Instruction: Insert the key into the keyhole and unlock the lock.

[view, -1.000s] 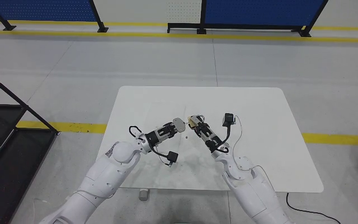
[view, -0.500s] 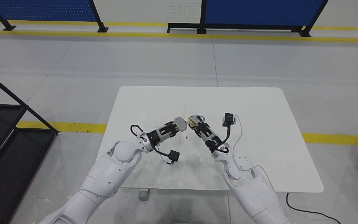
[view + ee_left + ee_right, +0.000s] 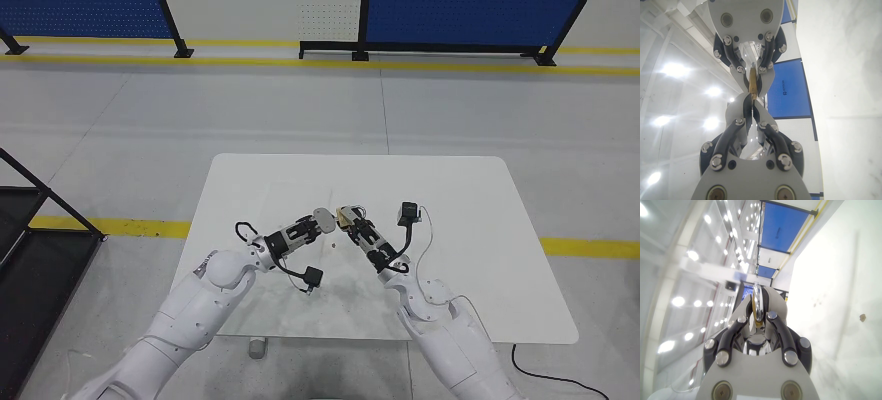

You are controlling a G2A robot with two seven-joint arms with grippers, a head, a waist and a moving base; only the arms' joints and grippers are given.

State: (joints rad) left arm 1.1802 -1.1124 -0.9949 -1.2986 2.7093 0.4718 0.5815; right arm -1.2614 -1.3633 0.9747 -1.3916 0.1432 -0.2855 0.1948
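Left hand [image 3: 753, 111] first: its fingers are pinched tight, almost no gap, on the thin key [image 3: 753, 102], with only the tip poking out ahead of the fingertips. Straight in front of it, nose to nose, is the right hand [image 3: 755, 302], clamped just as firmly on the brass lock [image 3: 758, 313]. The chrome shackle lies back alongside that hand's fingers and the lock body sits between the pads. Both hands hold their pieces up in the air, with the white table [image 3: 460, 200] below them.

As for progress, picking up looks done and so does lining up: the key tip meets the end of the lock body facing the left hand. Whether the blade has actually gone into the keyhole I cannot tell, because the fingers crowd the joint. What is left, by my reading, is seating the key fully, turning it, and the shackle springing open. Seen edge-on, the shackle gives nothing away.

The count is one key, one lock, two hands and one table.
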